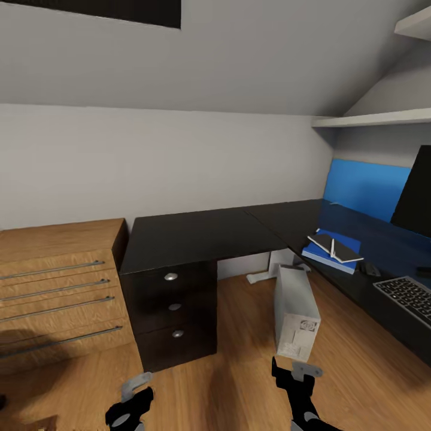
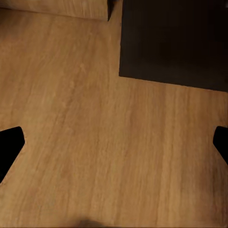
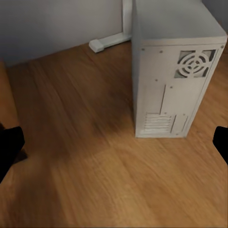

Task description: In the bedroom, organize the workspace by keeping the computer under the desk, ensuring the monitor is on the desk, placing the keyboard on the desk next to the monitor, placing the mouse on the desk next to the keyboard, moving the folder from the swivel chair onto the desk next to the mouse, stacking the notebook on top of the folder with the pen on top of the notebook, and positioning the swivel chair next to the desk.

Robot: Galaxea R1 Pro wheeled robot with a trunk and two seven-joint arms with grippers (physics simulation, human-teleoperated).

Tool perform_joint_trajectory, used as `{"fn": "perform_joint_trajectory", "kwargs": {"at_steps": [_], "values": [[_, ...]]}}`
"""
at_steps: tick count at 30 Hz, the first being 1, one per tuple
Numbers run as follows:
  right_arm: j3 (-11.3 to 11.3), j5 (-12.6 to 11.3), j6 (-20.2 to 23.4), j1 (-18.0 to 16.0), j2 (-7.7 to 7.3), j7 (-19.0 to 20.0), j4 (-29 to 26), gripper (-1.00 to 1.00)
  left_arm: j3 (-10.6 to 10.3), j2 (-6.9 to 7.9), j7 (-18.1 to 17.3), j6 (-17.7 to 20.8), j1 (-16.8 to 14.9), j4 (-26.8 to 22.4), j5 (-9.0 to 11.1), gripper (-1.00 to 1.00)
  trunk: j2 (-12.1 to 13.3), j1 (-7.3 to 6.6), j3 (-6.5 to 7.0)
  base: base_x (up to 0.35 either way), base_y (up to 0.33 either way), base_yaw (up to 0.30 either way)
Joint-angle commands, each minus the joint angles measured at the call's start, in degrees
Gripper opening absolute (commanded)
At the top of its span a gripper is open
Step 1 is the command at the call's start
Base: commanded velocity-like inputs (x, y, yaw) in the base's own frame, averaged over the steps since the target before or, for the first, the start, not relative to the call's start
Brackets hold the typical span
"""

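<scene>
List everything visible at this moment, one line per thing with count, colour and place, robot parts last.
Glossy black L-shaped desk: 1, black, against the grey wall; three round silver knobs.
Light wooden drawer unit: 1, tan, on the desk's left.
Light grey computer tower: 1, standing on the wood floor by the desk.
Bright blue flat folder: 1, on the desk.
Dark notebook: 1, on the folder.
Silvery-white pen: 1, on the notebook.
Black keyboard: 1, desk, right edge.
Black monitor: 1, partly cut off.
Blue wall panel: 1, behind the desk.
White shelves: 2, upper right.
Left gripper: open, over floor.
Right gripper: open, facing the tower.
</scene>
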Motion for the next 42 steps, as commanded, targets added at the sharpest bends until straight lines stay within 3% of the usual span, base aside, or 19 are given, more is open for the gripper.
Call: {"fn": "perform_joint_trajectory", "kwargs": {"at_steps": [1,7,14,21,23,26,33,40,42], "values": [[0.5,0.0,-0.5,0.3,0.04,-0.5,0.2,1.00,-1.1,0.00,0.3,-2.5,-0.1,0.9,0.3,1.00,0.4,-0.24,0.07,0.000,0.000,0.219],[0.6,0.0,-3.7,2.1,0.19,-0.5,0.9,1.00,-6.0,-0.60,0.4,-13.2,-0.1,5.6,-1.3,1.00,2.8,-1.55,0.83,0.000,0.000,0.219],[0.5,0.0,-6.0,3.0,-0.04,-0.5,1.2,1.00,-9.6,-0.88,0.5,-17.6,-0.1,9.6,-1.9,1.00,5.6,-3.09,1.71,0.000,0.000,0.219],[0.5,-0.1,-6.4,3.1,-0.25,-0.5,1.2,1.00,-10.2,-0.93,0.6,-18.8,-0.1,12.3,-2.1,1.00,8.4,-4.63,2.59,0.000,0.000,0.219],[0.5,-0.1,-6.4,3.1,-0.26,-0.6,1.2,1.00,-10.3,-1.11,0.6,-20.8,-0.1,13.5,-2.1,1.00,9.2,-5.07,2.84,0.000,0.000,0.219],[0.6,-0.1,-6.4,3.2,-0.20,-0.5,1.2,1.00,-10.4,-3.09,0.6,-29.2,-0.1,17.9,-2.1,1.00,10.4,-5.73,3.22,0.000,0.000,0.217],[0.6,-0.1,-6.3,3.2,-0.10,-0.5,1.2,1.00,-10.4,-5.22,0.5,-35.6,-0.1,26.3,-2.4,1.00,13.2,-7.26,4.13,0.000,0.000,0.167],[0.6,-0.1,-6.3,3.2,-0.13,-0.5,1.2,1.00,-10.6,-5.59,0.6,-37.0,-0.1,28.0,-3.4,1.00,16.0,-8.80,5.36,0.000,0.000,0.012],[0.6,-0.1,-6.3,3.2,-0.16,-0.5,1.2,1.00,-10.6,-6.33,0.6,-37.0,-0.1,28.1,-3.4,1.00,16.8,-9.24,5.72,-0.009,0.000,0.003]]}}
